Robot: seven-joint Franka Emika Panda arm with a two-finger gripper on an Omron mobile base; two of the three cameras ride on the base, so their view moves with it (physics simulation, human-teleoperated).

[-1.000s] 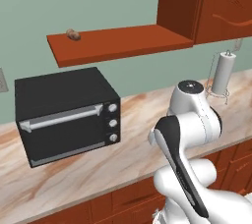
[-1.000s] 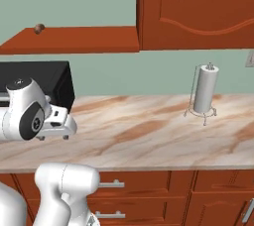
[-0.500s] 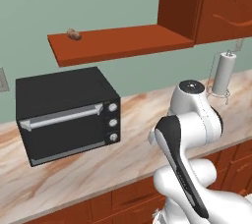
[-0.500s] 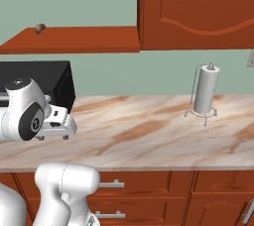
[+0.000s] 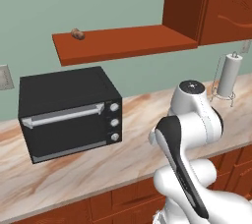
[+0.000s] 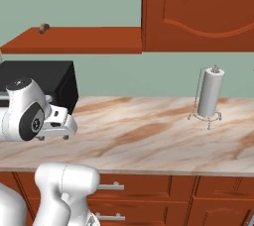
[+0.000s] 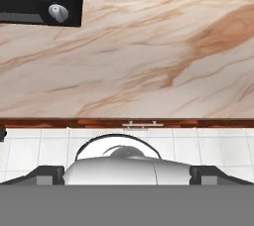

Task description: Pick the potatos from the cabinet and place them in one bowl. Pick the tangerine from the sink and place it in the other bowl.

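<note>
Claw (image 7: 127,173) gapes wide and empty over the marble counter (image 7: 149,46), well below the shelved potato (image 5: 77,34).

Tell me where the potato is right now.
The potato sits on the open cabinet shelf, near its left end, above the black toaster oven; the right base view shows it there too.

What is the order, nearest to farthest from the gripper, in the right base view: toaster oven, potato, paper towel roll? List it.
1. Toaster oven, right behind the gripper on the counter's left.
2. Potato, up on the cabinet's open shelf, above the oven.
3. Paper towel roll, far along the counter to the right.
</note>
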